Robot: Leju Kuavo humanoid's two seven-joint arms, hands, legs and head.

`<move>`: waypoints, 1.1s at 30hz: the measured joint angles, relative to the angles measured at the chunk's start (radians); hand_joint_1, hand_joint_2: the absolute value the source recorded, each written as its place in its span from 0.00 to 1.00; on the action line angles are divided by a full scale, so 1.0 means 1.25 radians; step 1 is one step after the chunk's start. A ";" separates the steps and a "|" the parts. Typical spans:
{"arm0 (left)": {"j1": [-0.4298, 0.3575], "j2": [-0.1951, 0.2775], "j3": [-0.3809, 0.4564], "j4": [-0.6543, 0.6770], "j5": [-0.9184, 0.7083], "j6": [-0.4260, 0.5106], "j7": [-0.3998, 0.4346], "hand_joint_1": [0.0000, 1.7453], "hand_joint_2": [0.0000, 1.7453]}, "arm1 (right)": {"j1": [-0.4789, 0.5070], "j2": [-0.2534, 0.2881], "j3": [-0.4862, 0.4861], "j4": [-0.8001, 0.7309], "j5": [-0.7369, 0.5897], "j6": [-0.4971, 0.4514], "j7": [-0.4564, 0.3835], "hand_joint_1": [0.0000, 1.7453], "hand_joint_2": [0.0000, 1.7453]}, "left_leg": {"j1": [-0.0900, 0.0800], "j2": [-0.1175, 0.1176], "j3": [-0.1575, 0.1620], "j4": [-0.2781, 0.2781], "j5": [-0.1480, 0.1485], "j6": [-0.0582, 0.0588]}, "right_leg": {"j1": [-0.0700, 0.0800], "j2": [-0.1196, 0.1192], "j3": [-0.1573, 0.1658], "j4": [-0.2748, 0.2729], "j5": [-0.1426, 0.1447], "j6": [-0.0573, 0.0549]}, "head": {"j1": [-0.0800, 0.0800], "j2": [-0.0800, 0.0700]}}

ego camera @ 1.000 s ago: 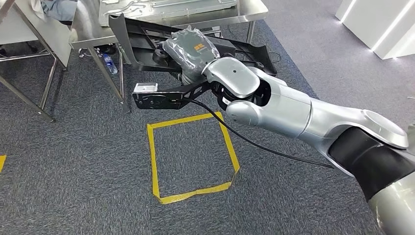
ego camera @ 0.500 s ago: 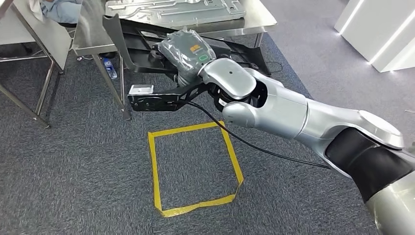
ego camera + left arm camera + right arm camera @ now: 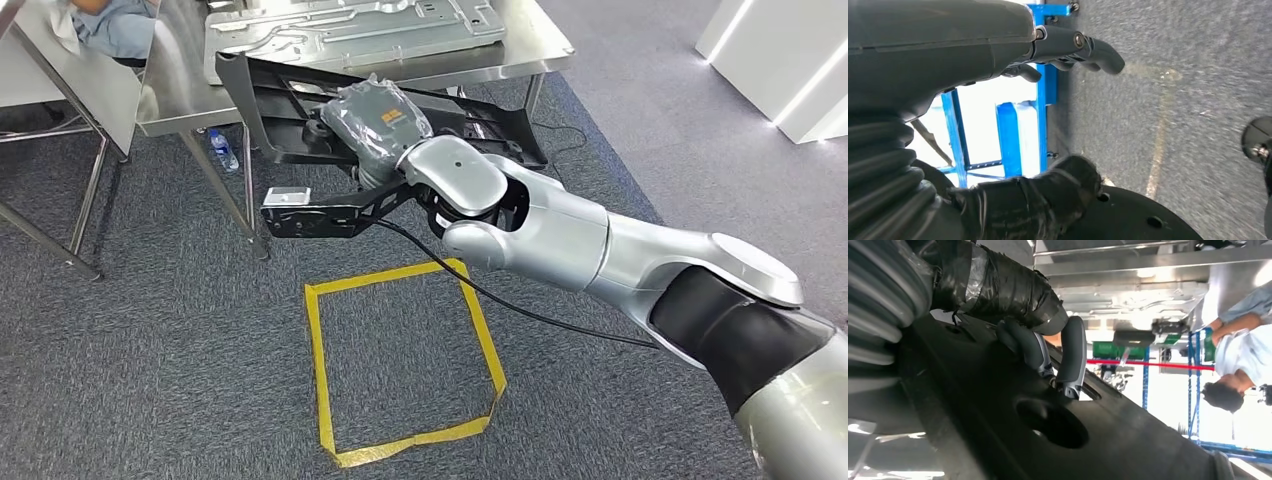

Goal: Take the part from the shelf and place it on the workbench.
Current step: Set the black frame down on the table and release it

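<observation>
Right hand grips the black part beside the workbench.

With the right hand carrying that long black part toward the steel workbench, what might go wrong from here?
The black part is long and held by the right hand near its middle, so its raised end may catch the workbench edge. The silver panel already lies on the bench, so the part may land on it. The grip covers little of the part and may slip.
</observation>
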 joint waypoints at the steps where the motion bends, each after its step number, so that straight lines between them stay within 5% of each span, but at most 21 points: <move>1: 0.000 0.000 0.000 0.000 0.000 0.000 0.000 0.00 1.00 | 0.005 0.004 0.000 0.003 0.001 -0.001 -0.001 1.00 1.00 | 0.004 0.001 -0.034 0.043 -0.018 -0.005 | -0.001 0.000 0.008 -0.002 -0.006 0.000 | -0.001 0.000; 3: 0.000 0.000 0.000 0.000 0.000 0.000 0.000 0.00 1.00 | 0.015 0.008 0.000 0.009 0.001 -0.001 -0.002 1.00 1.00 | 0.010 0.004 -0.078 0.073 -0.033 -0.013 | -0.005 0.000 0.027 -0.002 -0.021 0.003 | -0.001 0.000; 4: 0.001 0.000 0.000 0.000 0.000 0.000 0.000 0.00 1.00 | 0.018 0.010 0.000 0.011 0.001 -0.001 -0.002 1.00 1.00 | 0.012 0.005 -0.082 0.051 -0.016 -0.016 | -0.007 0.000 0.039 -0.002 -0.030 0.005 | -0.001 0.000; 7: 0.007 0.002 0.000 0.000 0.000 0.000 0.001 0.00 1.00 | 0.020 0.015 0.000 0.018 0.002 -0.002 -0.002 1.00 1.00 | 0.013 0.007 -0.053 -0.096 0.099 -0.017 | -0.011 0.002 0.070 -0.002 -0.056 0.017 | -0.002 0.000; 9: 0.007 0.003 0.000 0.000 0.000 0.000 0.001 0.00 1.00 | 0.020 0.019 0.000 0.022 0.002 -0.003 -0.002 1.00 1.00 | 0.009 0.008 -0.041 -0.141 0.130 -0.008 | -0.010 0.004 0.079 0.000 -0.067 0.029 | -0.004 0.000; 13: 0.005 0.003 0.000 0.000 0.001 0.001 -0.006 0.00 1.00 | 0.015 0.023 0.000 0.029 -0.004 0.006 0.001 1.00 1.00 | 0.009 0.005 -0.018 -0.146 0.118 0.016 | -0.011 0.003 0.070 0.042 -0.079 0.046 | -0.003 0.000; 18: 0.004 0.003 0.001 0.000 0.004 0.003 -0.012 0.00 1.00 | 0.015 0.023 0.000 0.045 -0.015 0.010 0.002 1.00 1.00 | 0.006 0.004 0.014 -0.147 0.092 0.032 | -0.006 0.000 -0.064 0.227 -0.137 0.046 | -0.001 0.000; 19: 0.004 0.003 0.001 0.000 0.006 0.002 -0.012 0.00 1.00 | 0.016 0.023 0.000 0.049 -0.016 0.010 0.002 1.00 1.00 | 0.005 0.002 0.023 -0.147 0.084 0.032 | -0.005 0.000 -0.073 0.215 -0.122 0.044 | -0.001 0.000; 22: 0.007 0.002 0.001 0.000 0.010 -0.003 -0.011 0.00 1.00 | 0.015 0.023 -0.001 0.058 -0.018 0.010 0.002 1.00 1.00 | 0.002 0.000 0.051 -0.146 0.060 0.029 | 0.002 0.000 -0.051 0.079 -0.015 0.030 | -0.002 0.000; 24: 0.007 0.001 0.001 0.000 0.010 -0.006 -0.011 0.00 1.00 | 0.013 0.022 -0.001 0.063 -0.020 0.011 0.001 1.00 1.00 | 0.001 -0.001 0.059 -0.144 0.048 0.021 | 0.009 -0.001 -0.036 0.023 0.016 0.022 | -0.003 0.000; 28: 0.004 0.003 0.002 0.000 0.010 -0.010 -0.016 0.00 1.00 | 0.005 0.022 -0.003 0.068 -0.025 0.013 0.002 1.00 1.00 | 0.001 0.000 0.063 -0.127 0.036 0.004 | 0.004 -0.001 -0.008 0.003 0.004 0.008 | -0.004 0.000; 33: 0.004 0.003 0.004 0.000 0.016 -0.014 -0.024 0.00 1.00 | -0.004 0.021 -0.006 0.075 -0.034 0.028 0.001 1.00 1.00 | 0.014 0.005 -0.064 0.055 -0.016 -0.017 | -0.001 0.001 0.031 -0.004 -0.023 0.002 | -0.007 0.000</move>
